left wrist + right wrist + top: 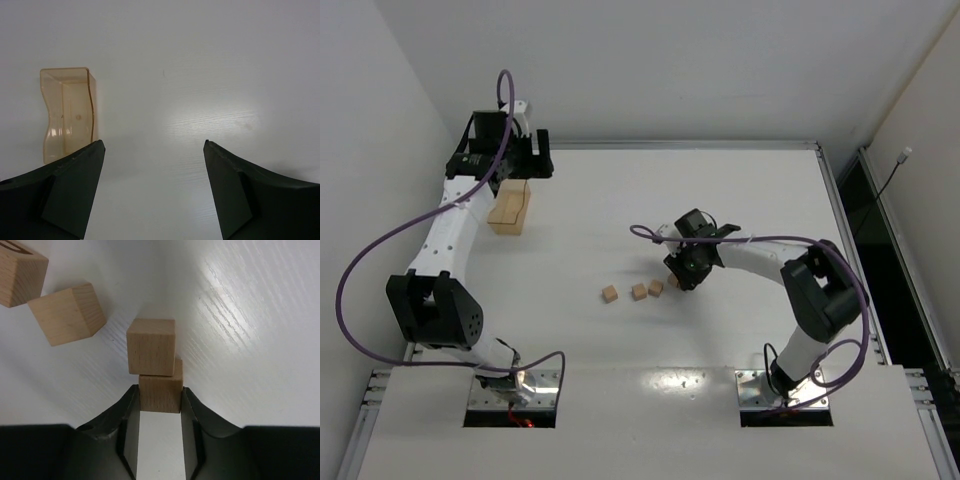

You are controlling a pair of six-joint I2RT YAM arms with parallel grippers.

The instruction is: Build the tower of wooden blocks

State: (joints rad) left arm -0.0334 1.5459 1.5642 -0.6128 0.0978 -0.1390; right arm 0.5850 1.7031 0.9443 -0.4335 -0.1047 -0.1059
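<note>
Five blocks lie in a rough row mid-surface, running L to R in the top view: first block, a gap, second block, third block near it, fourth block, and fifth block at the R end. Fifth block sits betw. the fingers of the right claw, both fingers against its sides, w/ the fourth block touching its far face, offset a bit L in the wrist view. Tray lies far-L on the surface, well apart from the blocks, just beside the left claw, whose jaws stand wide apart.
</note>
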